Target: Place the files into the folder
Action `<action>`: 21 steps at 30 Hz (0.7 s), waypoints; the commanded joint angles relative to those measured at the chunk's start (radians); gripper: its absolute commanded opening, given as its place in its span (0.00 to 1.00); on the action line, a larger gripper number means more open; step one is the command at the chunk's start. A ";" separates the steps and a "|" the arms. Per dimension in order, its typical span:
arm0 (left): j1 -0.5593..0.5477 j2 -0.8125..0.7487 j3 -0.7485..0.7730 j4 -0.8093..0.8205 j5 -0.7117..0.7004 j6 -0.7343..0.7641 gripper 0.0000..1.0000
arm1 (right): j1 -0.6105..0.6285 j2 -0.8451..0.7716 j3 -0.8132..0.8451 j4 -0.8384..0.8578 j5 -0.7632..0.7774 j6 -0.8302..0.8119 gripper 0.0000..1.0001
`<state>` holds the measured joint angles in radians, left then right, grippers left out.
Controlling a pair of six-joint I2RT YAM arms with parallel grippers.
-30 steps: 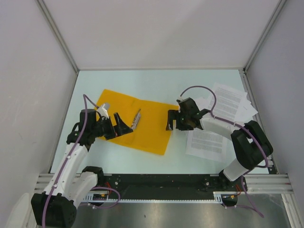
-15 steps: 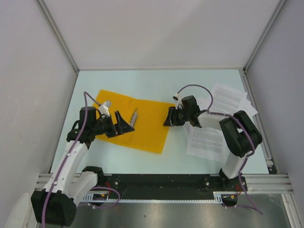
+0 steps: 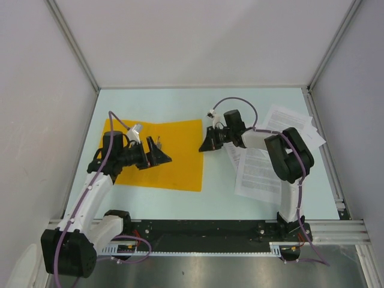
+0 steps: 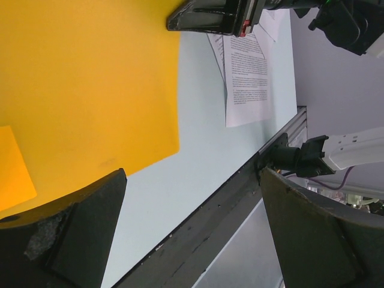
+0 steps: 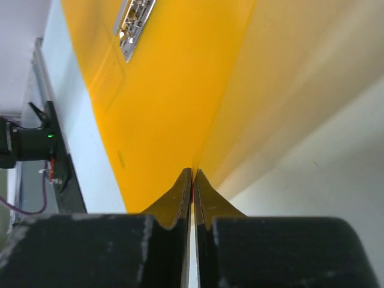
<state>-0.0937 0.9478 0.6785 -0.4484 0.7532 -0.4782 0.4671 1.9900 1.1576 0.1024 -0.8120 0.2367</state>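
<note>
Two grippers are at the folder (image 3: 174, 165), which lies flat on the pale table (image 3: 180, 105) left of centre. The files (image 3: 258, 171) are spread on the right side, just beside it. The right gripper (image 3: 207, 143) has its fingers pressed together on the folder's thin right-hand edge. In the right wrist view the orange cover rises as a flap from that pinch, beside a lower panel carrying a metal clip (image 5: 135, 24). The left gripper (image 3: 161, 151) hovers over the folder's middle with its jaws spread wide, holding nothing.

The step in hand looks like shifting the open folder to the left. To do it well, the pinch should keep its hold on the edge, so the folder comes along. The pull should go sideways, not swing in an arc about the spine, so the whole folder will slide. The left arm should not press the lower panel and anchor it.

From above, the folder's long axis runs left to right, roughly parallel to the near edge, and its gripped short edge faces the files. The nearest sheet's long axis runs near to far, slightly tilted.
</note>
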 commanded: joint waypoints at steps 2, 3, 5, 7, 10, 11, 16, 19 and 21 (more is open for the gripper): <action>0.005 0.006 0.036 0.063 0.052 -0.022 0.99 | 0.030 0.067 0.070 0.066 -0.108 0.076 0.04; 0.005 0.006 0.036 0.062 0.051 -0.022 1.00 | 0.041 0.073 0.070 0.085 -0.107 0.090 0.05; 0.005 0.005 0.039 0.066 0.051 -0.026 1.00 | 0.048 0.081 0.070 0.100 -0.092 0.143 0.08; 0.005 0.008 0.039 0.077 0.051 -0.042 0.99 | 0.051 0.079 0.071 0.129 -0.087 0.188 0.12; 0.003 0.012 0.033 0.128 0.060 -0.088 1.00 | 0.039 0.034 0.070 0.117 -0.050 0.245 0.38; 0.000 0.014 0.032 0.145 0.057 -0.103 1.00 | 0.033 0.012 0.071 0.094 -0.002 0.250 0.45; -0.093 0.029 0.055 0.257 -0.020 -0.186 0.99 | -0.040 -0.149 0.071 -0.182 0.177 0.230 0.75; -0.194 0.064 0.088 0.295 -0.113 -0.212 1.00 | -0.080 -0.258 0.067 -0.392 0.351 0.197 0.84; -0.263 0.092 0.111 0.315 -0.206 -0.220 0.99 | -0.116 -0.333 0.051 -0.525 0.499 0.194 0.87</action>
<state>-0.2409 1.0012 0.7109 -0.2462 0.6945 -0.6388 0.4053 1.8156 1.1995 -0.1352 -0.5938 0.4526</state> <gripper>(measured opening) 0.995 0.842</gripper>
